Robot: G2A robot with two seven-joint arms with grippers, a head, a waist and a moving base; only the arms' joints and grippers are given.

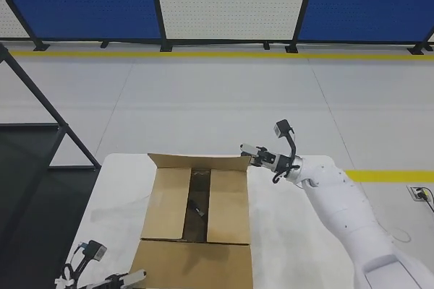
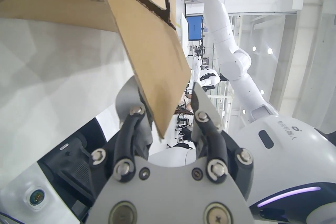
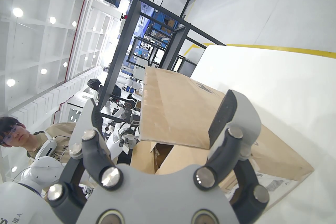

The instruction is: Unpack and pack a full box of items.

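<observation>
Cardboard box (image 1: 166, 206) sits mid-way across your white table (image 1: 289, 231), its two side flaps folded in over a dark gap. Your left gripper (image 2: 168, 101) straddles the near flap (image 2: 155, 64) corner, fingers apart, gripping nothing. Your right gripper (image 3: 160, 117) gapes wide around the upright far flap (image 3: 178, 109).

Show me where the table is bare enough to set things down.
Two patches: the table strip between the box and the left edge, and the stretch between the box and the right arm. Crowded: the box's near left corner at the left gripper, its far right corner at the right gripper.
</observation>
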